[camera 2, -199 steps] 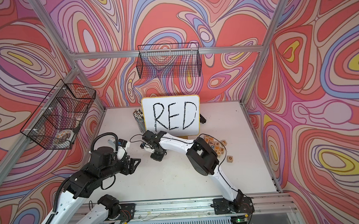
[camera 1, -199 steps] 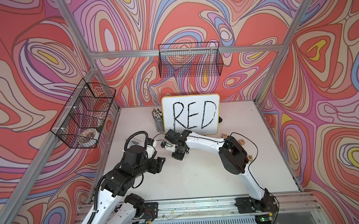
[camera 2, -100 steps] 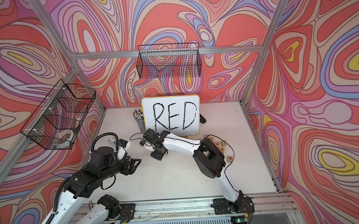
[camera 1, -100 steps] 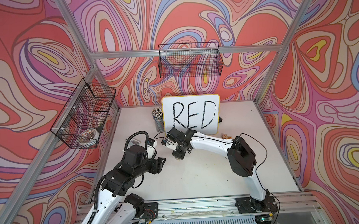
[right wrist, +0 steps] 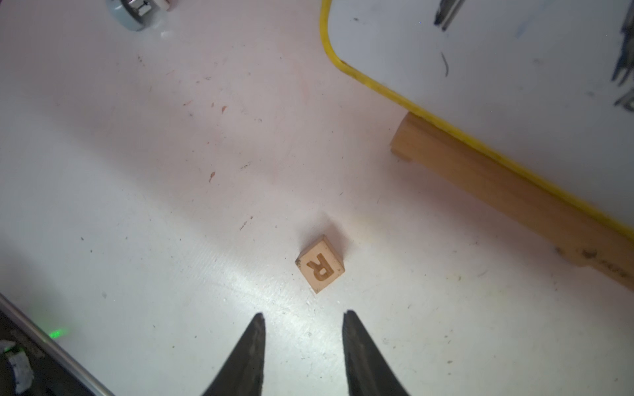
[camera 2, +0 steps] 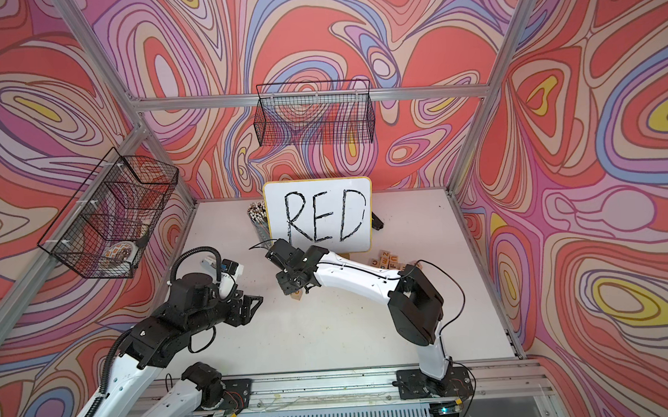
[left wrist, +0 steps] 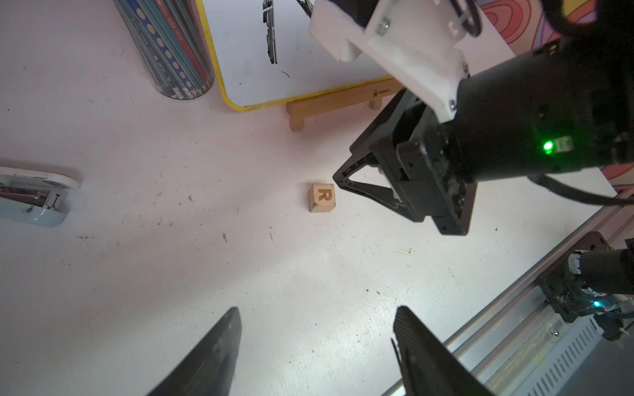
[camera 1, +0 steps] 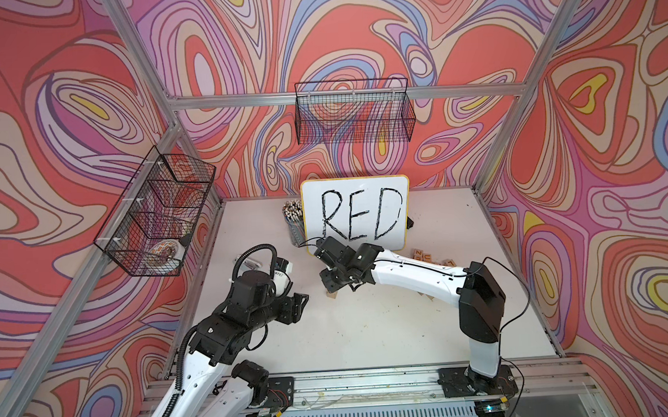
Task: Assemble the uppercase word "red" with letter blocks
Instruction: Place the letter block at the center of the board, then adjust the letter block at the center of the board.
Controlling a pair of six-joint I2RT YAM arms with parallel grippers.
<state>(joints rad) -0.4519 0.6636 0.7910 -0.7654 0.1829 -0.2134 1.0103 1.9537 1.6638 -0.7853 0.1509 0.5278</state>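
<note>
Both wrist views show the small light-wood cube with a brown R (right wrist: 320,264) whole on the white worktop (right wrist: 137,205); in both top views the right arm hides most of it. It lies just ahead of the right pincer (right wrist: 304,317), untouched, whose tips stand slightly spread, empty. The left pincer (left wrist: 317,310), spread wider, hangs well apart

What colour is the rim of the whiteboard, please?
Yellow. The whiteboard rim shows best in the right wrist view.
</note>
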